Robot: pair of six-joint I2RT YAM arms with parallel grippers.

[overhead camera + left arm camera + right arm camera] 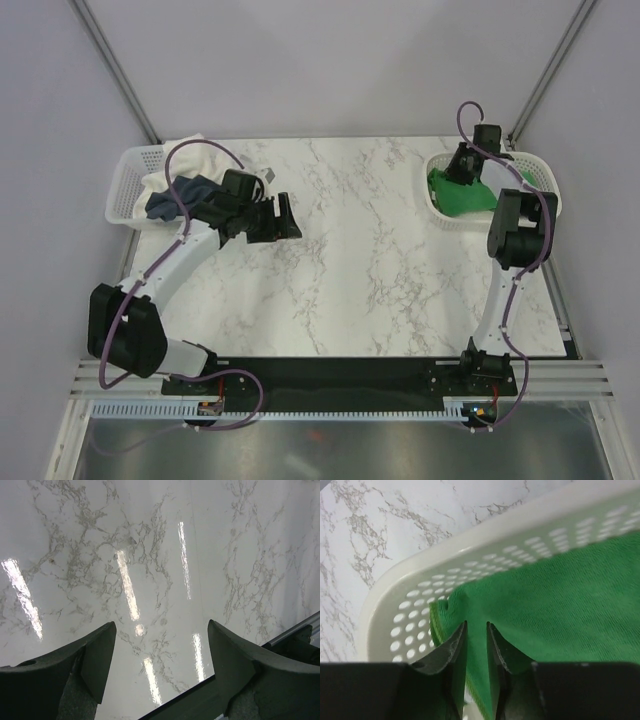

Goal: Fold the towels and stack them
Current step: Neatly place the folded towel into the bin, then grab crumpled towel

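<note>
Marble table (150,540) lies under the wide-open left gripper (161,625). At its far-right corner the right gripper (477,624), barely parted, hangs over the green towel (570,595).

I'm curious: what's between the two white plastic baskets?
In the top view, only bare white marble-patterned table and the open left gripper, beside the left white plastic mesh basket.

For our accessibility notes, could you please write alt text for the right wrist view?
The right gripper, its jaws a narrow gap apart, points at the edge of a green towel lying inside a white mesh basket. The basket's perforated wall curves across the view, with marble-patterned table beyond it at upper left.
</note>
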